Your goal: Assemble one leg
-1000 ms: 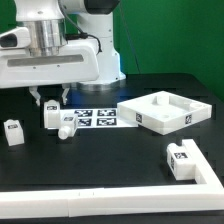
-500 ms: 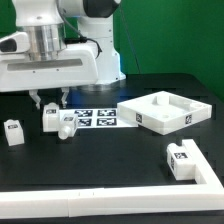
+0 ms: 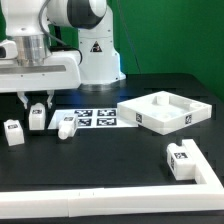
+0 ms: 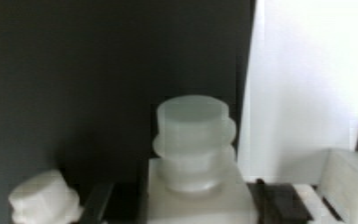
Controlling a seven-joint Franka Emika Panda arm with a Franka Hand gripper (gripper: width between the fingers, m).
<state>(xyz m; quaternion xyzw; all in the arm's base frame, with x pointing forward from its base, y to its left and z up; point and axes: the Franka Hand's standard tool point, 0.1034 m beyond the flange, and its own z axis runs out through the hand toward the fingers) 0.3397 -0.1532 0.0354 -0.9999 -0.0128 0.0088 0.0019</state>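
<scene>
My gripper (image 3: 37,104) is shut on a small white leg (image 3: 37,118) and holds it level, low over the black table, near the marker board's (image 3: 92,117) end on the exterior view's left. In the wrist view the leg (image 4: 194,150) lies between my dark fingers (image 4: 101,202), its round end pointing up the picture. A second leg (image 3: 13,132) lies further to the exterior view's left and also shows in the wrist view (image 4: 43,196). A third leg (image 3: 67,127) lies beside the board. A fourth leg (image 3: 181,160) lies at the right front.
The big white rimmed tray-like piece (image 3: 186,112) lies at the right back. A white rail (image 3: 100,203) runs along the table's front and turns up at the right. The robot's base (image 3: 95,55) stands behind the marker board, which shows as a white area in the wrist view (image 4: 309,100).
My gripper has moved toward the exterior view's left, carrying the leg with it, away from the leg by the board and closer to the leftmost leg.
</scene>
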